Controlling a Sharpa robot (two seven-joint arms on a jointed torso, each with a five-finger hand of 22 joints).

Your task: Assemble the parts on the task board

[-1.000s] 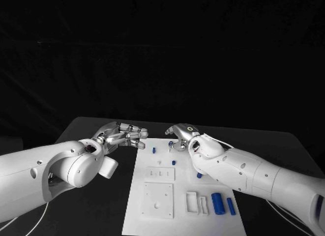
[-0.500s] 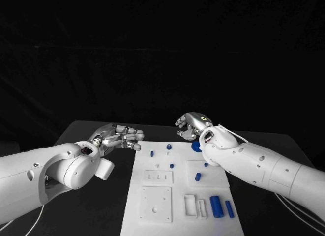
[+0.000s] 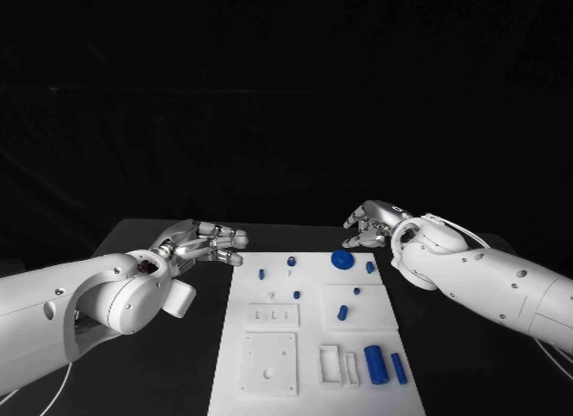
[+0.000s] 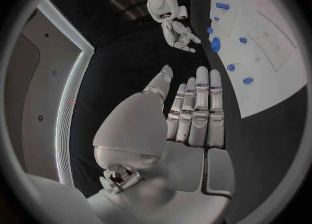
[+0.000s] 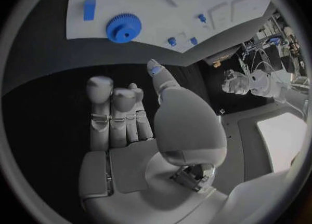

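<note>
On the black tabletop in front of me the white task board runs down the middle, between my two arms. My left hand hangs just off the board's far left corner, fingers held straight and side by side in its wrist view, holding nothing. My right hand sits beyond the board's far right corner, fingers loosely curled and nothing between them that I can make out. A blue gear lies flat near the board's far edge, close to my right hand but apart from it, with a short blue piece just beside it. Small blue pegs stand on the far left part of the board. Another blue piece lies near the middle. Two longer blue cylinders lie side by side at the near right, next to white slotted blocks.
</note>
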